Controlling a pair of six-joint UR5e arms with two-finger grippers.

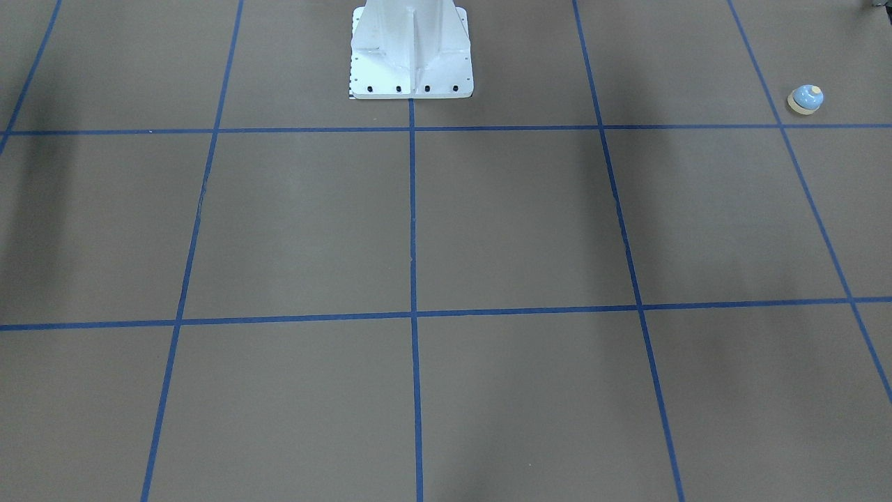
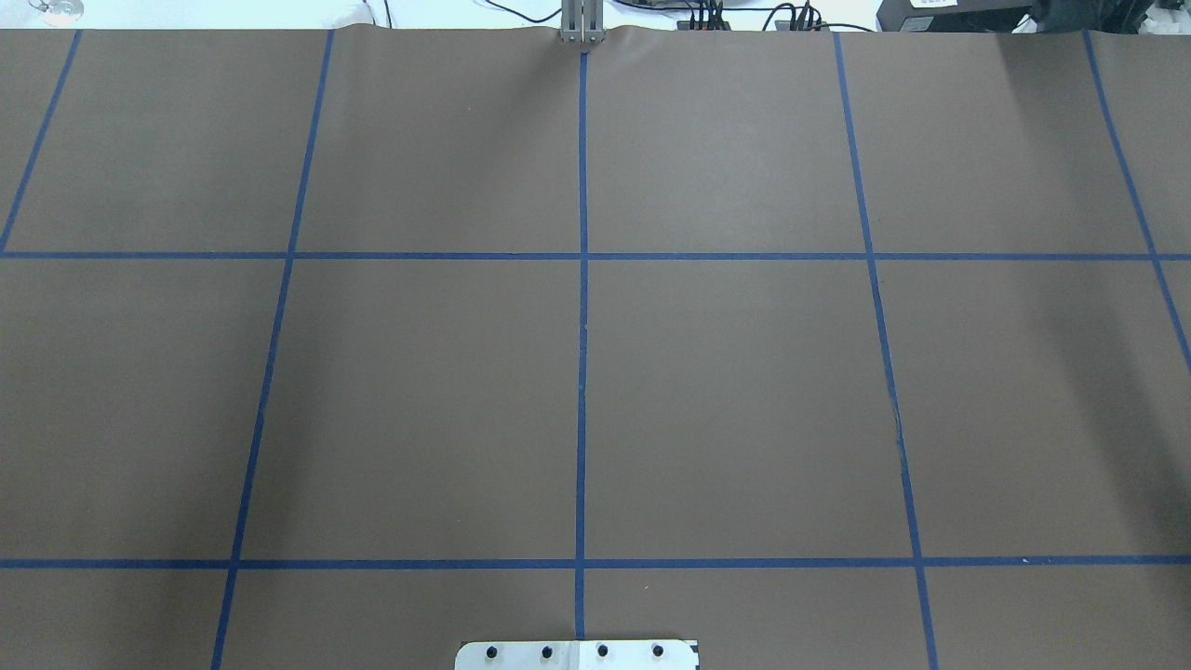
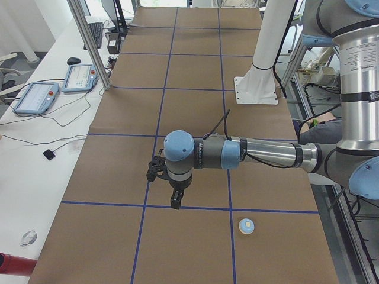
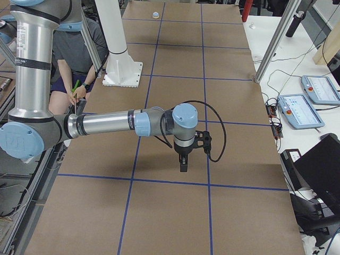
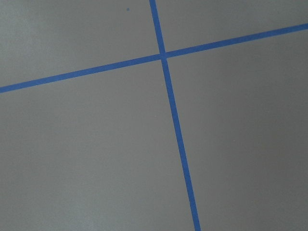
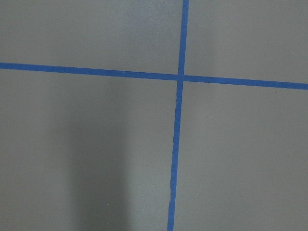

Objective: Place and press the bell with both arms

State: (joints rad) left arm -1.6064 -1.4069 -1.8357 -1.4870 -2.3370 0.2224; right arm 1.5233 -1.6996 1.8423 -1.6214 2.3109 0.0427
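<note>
Front view: the bell (image 1: pixel 806 99) stands alone, with no claw showing. Left-end view: it lies below and near the left claw (image 3: pixel 176 200), off to one side, so a straight drop could miss or shove it; whether the claw is open I cannot tell. Right-end view: the right claw (image 4: pixel 183 163), likewise unreadable, hangs well apart from it.

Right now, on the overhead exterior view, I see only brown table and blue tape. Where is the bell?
Observer: The bell stands on the table at the robot's left end, outside your frame.
Operator: Is anything holding it?
Observer: No. The left arm reaches out nearby, its jaws pointing down above the table, apart from the bell.
Operator: And the right arm?
Observer: The right arm is stretched over the table's opposite end, jaws down, far from the bell.
</note>
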